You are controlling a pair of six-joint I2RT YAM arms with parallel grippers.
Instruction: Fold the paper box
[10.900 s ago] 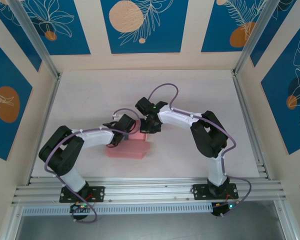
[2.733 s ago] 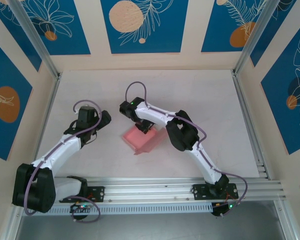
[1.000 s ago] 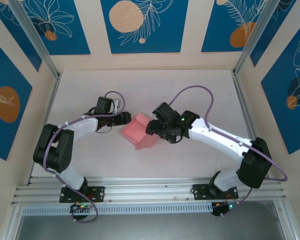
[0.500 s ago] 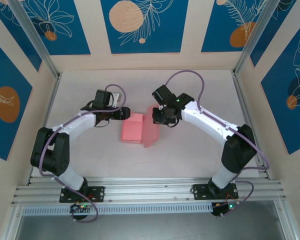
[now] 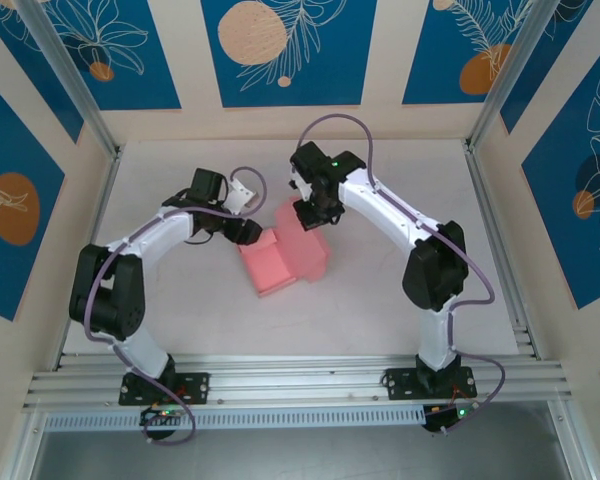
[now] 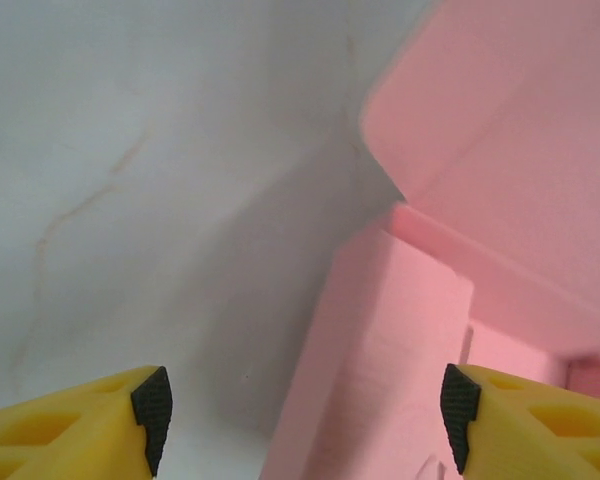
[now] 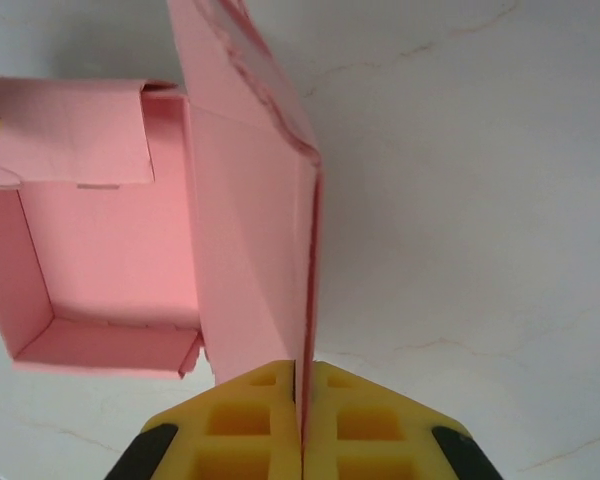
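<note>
Since half a second ago the right arm has swung its wrist in toward the far left, and the paper box (image 5: 270,268) has turned a little on the counter (image 5: 400,170), its lid now standing up. The box lies mid-counter between the two sets of jaws.

The right jaws are pressed shut on the thin near edge of the lid (image 7: 245,240). The lid runs straight out ahead of them, standing on edge. The open tray (image 7: 105,250) lies to their left, joined to the lid.

The left jaws stand apart and hold nothing. A corner wall of the tray (image 6: 380,350) sits between them, nearer their right tip, with bare counter by the left tip.

Closing the box looks to depend on swinging the lid leftward from the right jaws, down over the tray. The left jaws are the nearer pair to brace the tray. Open counter surrounds the box, but the two wrists are close across it.
</note>
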